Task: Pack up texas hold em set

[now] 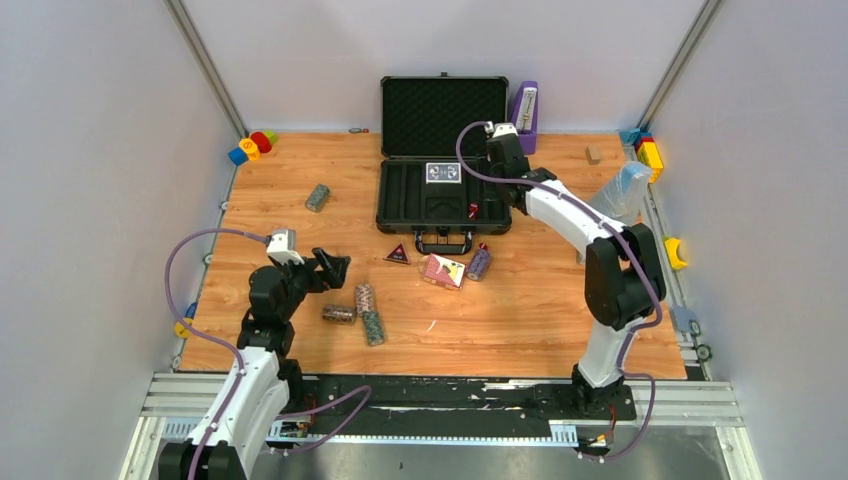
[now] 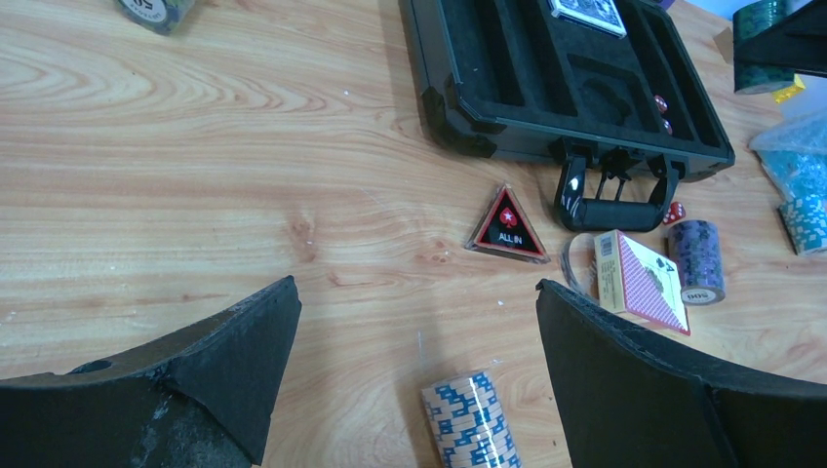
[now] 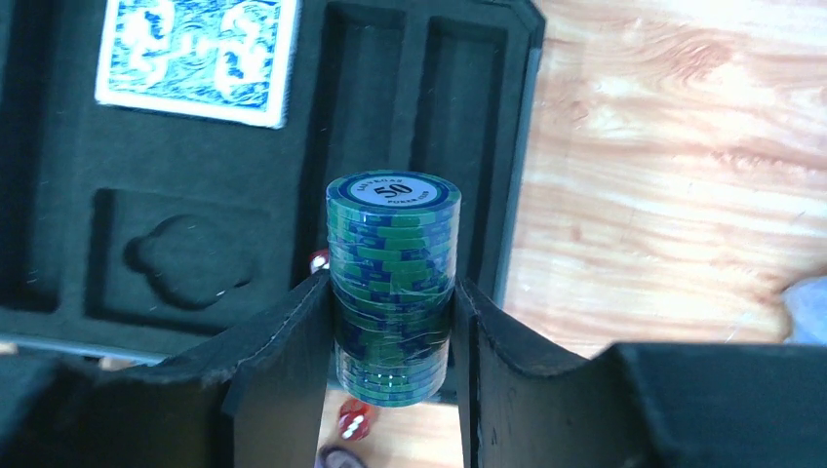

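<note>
Left arm (image 1: pixel 262 300): lower left of top view, elbow folded, left gripper (image 1: pixel 333 268) pointing right, jaws spread wide. Right arm (image 1: pixel 600 250): stretched from lower right toward upper centre, wrist bent down. The right gripper (image 3: pixel 390 302) is clamped on an upright roll of green chips (image 3: pixel 393 244).

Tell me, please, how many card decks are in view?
2: a blue deck lying in the open case, and a red deck on the table in front of the case. Others may be hidden.

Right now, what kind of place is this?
Probably a robot test cell in a laboratory: a wooden tabletop boxed in by plain white walls, with the left arm and right arm bolted to a metal rail at its near edge.
</note>
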Controlling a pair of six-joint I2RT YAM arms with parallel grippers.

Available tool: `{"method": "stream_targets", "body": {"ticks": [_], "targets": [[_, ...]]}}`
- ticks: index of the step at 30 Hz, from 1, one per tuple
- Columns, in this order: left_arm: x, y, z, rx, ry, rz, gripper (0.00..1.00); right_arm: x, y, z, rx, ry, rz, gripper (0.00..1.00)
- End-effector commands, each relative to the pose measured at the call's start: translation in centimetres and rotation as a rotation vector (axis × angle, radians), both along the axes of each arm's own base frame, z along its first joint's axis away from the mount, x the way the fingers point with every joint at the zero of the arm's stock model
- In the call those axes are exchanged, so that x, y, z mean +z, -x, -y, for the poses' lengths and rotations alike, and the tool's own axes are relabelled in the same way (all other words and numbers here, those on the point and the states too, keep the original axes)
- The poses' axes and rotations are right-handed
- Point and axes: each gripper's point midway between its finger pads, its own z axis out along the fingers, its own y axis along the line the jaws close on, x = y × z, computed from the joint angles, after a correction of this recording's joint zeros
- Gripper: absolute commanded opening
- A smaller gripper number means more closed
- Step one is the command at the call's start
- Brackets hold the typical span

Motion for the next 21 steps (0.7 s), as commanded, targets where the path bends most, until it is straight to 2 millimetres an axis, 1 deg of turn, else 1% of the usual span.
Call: {"method": "stream_targets", "body": {"ticks": [1,3,7,11,13,14,15,16,17,19,21], "targets": [[2.5,-0.8,0.0,0.005,0.013,0.065,0.99,4.4,-4.6,0.0,0.066,0.026,0.219,0.27],[2.5,-0.8,0.0,0.004,0.013,0.068,0.99,4.0,-5.6,0.5,0.051,0.063,0.243,0.28],[2.3,-1.0,0.1,0.0,0.018,0.062,0.99,2.8,-6.9,0.2,0.078,0.05,0.222,0.29],[2.1,-1.1,0.3,-0.01,0.025,0.05,0.99,1.9,-8.2,0.4,0.059,0.062,0.215,0.39],[2.0,-1.3,0.3,-0.009,0.024,0.042,0.99,1.8,-9.0,1.1,0.024,0.082,0.221,0.49],[2.0,-1.3,0.3,-0.009,0.023,0.039,0.99,1.6,-9.4,1.4,0.007,0.087,0.218,0.55],[1.9,-1.3,0.3,-0.009,0.023,0.036,0.99,1.9,-9.7,1.8,-0.026,0.088,0.223,0.66],[1.9,-1.3,0.3,-0.009,0.022,0.034,0.99,2.1,-9.9,2.4,-0.072,0.09,0.227,0.86],[1.8,-1.3,0.3,-0.01,0.021,0.034,0.99,2.5,-10.0,2.6,-0.091,0.089,0.232,0.94],[1.9,-1.3,0.3,-0.011,0.021,0.038,0.99,3.0,-9.8,2.1,-0.062,0.072,0.234,0.96],[2.0,-1.3,0.3,-0.012,0.023,0.04,0.99,3.3,-9.5,1.9,-0.057,0.053,0.233,0.95]]}}
